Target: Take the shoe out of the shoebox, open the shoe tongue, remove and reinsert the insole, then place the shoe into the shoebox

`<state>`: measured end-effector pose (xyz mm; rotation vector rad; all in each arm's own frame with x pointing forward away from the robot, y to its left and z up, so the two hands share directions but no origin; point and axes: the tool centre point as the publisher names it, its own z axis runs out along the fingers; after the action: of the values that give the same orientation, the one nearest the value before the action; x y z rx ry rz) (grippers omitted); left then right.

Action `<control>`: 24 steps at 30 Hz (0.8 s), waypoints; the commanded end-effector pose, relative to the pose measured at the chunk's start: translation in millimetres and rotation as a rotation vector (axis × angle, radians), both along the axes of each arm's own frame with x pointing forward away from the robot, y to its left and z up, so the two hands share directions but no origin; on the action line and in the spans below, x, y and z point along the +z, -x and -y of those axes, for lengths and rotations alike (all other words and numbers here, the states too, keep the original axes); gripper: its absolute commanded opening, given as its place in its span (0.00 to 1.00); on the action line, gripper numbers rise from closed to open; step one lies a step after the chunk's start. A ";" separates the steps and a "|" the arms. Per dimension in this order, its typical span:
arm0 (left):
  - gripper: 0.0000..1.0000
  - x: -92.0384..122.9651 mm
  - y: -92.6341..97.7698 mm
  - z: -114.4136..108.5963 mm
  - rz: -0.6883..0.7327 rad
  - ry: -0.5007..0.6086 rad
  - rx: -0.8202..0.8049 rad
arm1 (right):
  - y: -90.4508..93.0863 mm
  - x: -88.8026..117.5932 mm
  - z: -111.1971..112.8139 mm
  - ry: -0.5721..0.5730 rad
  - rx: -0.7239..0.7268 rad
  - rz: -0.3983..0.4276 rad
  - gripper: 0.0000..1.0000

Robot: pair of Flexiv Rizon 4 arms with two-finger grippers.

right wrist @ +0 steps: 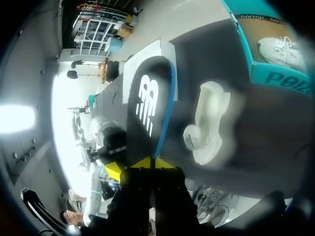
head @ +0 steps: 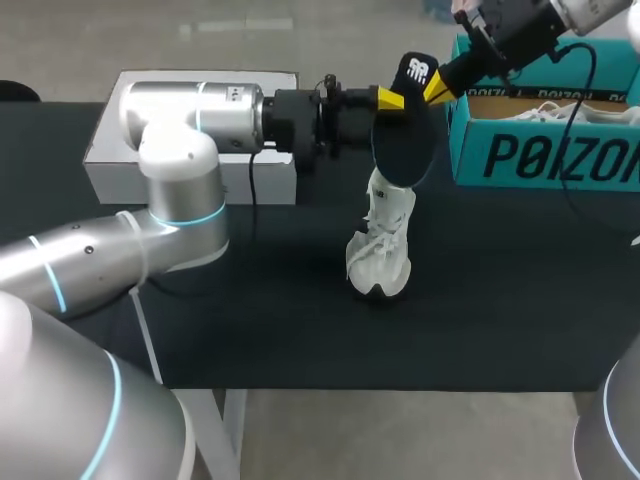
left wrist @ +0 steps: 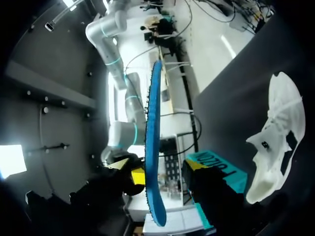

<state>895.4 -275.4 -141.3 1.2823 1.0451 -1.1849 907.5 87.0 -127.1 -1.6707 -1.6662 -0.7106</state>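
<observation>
Two silver arms meet over the black table [head: 280, 330]. The robot's left arm [head: 190, 120] comes in level from 9 o'clock, and the right arm [head: 595, 12] slants down from 2 o'clock.

The open teal cardboard shoebox [head: 540, 155] sits at about 2 o'clock from the loose shoe, with a second white trainer [head: 545, 112] lying inside it. A white cardboard box [head: 110, 165], perhaps the lid, lies at 10 o'clock under the left arm. I cannot see anything in it from here.

The white lace-up trainer [head: 380, 245] rests mid-table, well clear of the shoebox. Its long axis runs 12 to 6, with the collar at the 12 end as far as I can judge.

Straight out at 12 o'clock from it hangs the dark oval insole [head: 405, 140], which has a blue edge and a white logo. Its long axis also runs near 12 to 6, logo end up and lower end just over the collar. I cannot tell whether it touches the shoe.

The right gripper [head: 438, 88] pinches the logo end, both yellow tips clamped on it. The left gripper [head: 392, 100] has its fingers [left wrist: 211, 196] spread. The insole sits edge-on between them, with a clear gap on at least one side, so the left gripper holds nothing.

The right arm carries the insole, and the left is nearest to steady it. As I read it, the coming move depends on the left gripper closing on the insole and the right letting go, with the insole still in the air.
</observation>
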 end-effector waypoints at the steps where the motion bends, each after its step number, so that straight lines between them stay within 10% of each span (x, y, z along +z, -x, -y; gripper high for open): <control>1: 0.00 4.8 -0.4 -3.0 0.003 -0.001 0.002 | -2.4 -0.8 -1.6 0.000 0.002 -0.004 0.00; 19: 0.00 -4.3 -2.4 17.0 -0.038 -0.044 0.002 | -6.6 3.7 -3.3 -0.027 -0.048 0.020 0.02; 21: 0.00 -4.9 -2.2 17.2 -0.046 -0.059 0.021 | -6.4 7.3 0.6 -0.018 -0.072 0.033 1.00; 24: 0.00 -7.2 -2.0 19.4 -0.059 -0.063 0.020 | -6.2 13.6 8.3 0.012 -0.099 0.053 1.00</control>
<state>899.8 -290.6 -147.9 1.2944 1.1333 -1.1936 923.3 83.5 -120.4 -1.7236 -1.6296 -0.7877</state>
